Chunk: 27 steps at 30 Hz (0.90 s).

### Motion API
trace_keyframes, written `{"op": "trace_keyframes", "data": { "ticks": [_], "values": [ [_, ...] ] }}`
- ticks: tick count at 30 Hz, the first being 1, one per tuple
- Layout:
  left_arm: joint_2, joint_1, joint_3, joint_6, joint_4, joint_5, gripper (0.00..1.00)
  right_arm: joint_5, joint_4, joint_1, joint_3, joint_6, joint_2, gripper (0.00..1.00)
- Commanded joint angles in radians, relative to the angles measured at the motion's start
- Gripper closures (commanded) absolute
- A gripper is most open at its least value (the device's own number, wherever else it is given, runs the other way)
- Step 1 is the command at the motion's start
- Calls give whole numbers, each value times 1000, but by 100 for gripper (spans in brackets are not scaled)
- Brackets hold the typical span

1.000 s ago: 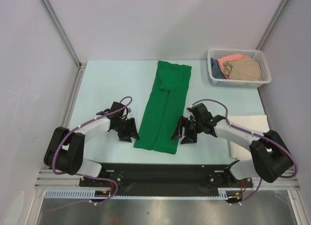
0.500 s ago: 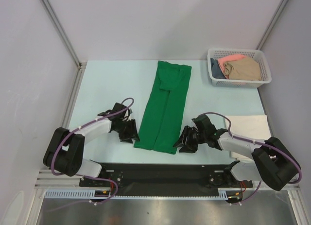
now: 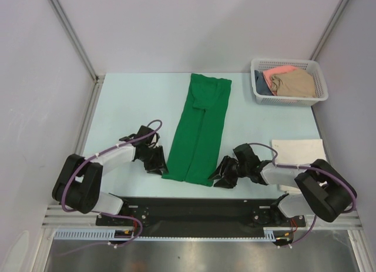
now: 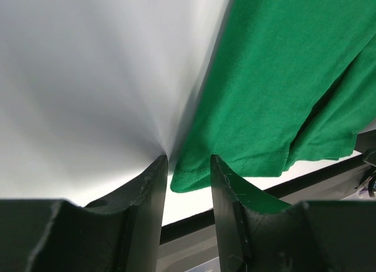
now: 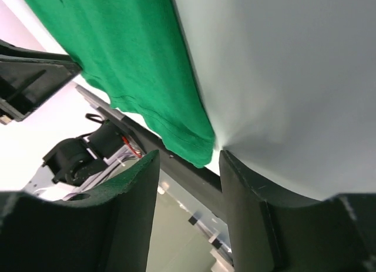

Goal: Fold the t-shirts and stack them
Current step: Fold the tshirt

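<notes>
Left hand (image 3: 157, 164) sits low on the table (image 3: 129, 101) at the 7 o'clock corner of the green shirt (image 3: 200, 131). Your fingers (image 4: 147, 195) stand at a middling gap, and the hemmed corner lies between their tips without being pinched. Your right hand (image 3: 222, 177) mirrors it at the shirt's 5 o'clock corner, also low. Its jaws are parted about as far, and that corner's tip reaches just into the gap, not gripped.

You have the green shirt folded lengthwise into a long strip. It lies flat mid-table and runs from 12 o'clock down to 6, with the near hem close to the table's edge.

At 3 o'clock a folded cream shirt (image 3: 302, 148) lies flat, partly under your right arm. At 1 o'clock the basket (image 3: 316, 99) holds a pink shirt (image 3: 276, 71), a tan shirt (image 3: 294, 83) and a blue shirt (image 3: 260, 84), all crumpled together.
</notes>
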Motion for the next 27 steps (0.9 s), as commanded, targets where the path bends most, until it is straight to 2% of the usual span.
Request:
{"op": "trace_keyframes", "data": {
  "ticks": [1, 5, 14, 18, 20, 21, 23, 24, 25, 27],
  "values": [
    [-22, -10, -24, -14, -11, -21, 59, 13, 89, 9, -23, 58, 35, 49],
    [-31, -10, -39, -23, -12, -23, 60, -2, 130, 13, -32, 91, 70, 50],
    [-36, -15, -31, -34, -17, -29, 63, 36, 74, 28, -31, 103, 48, 54],
    [-31, -16, -25, -33, -14, -29, 70, 39, 69, 29, -35, 106, 47, 59],
    [-31, -18, -25, -34, -15, -32, 73, 42, 66, 27, -35, 103, 45, 69],
    [-33, -18, -25, -34, -12, -30, 78, 42, 69, 27, -35, 97, 48, 72],
    [-28, -23, -27, -36, -9, -30, 85, 44, 74, 27, -34, 83, 58, 85],
    [-25, -24, -27, -36, -5, -27, 91, 41, 75, 27, -34, 78, 70, 90],
    [-22, -30, -28, -39, -3, -23, 96, 34, 80, 25, -34, 75, 74, 100],
    [-16, -38, -28, -51, 2, -18, 100, 27, 78, 21, -43, 69, 67, 100]
  ]
}}
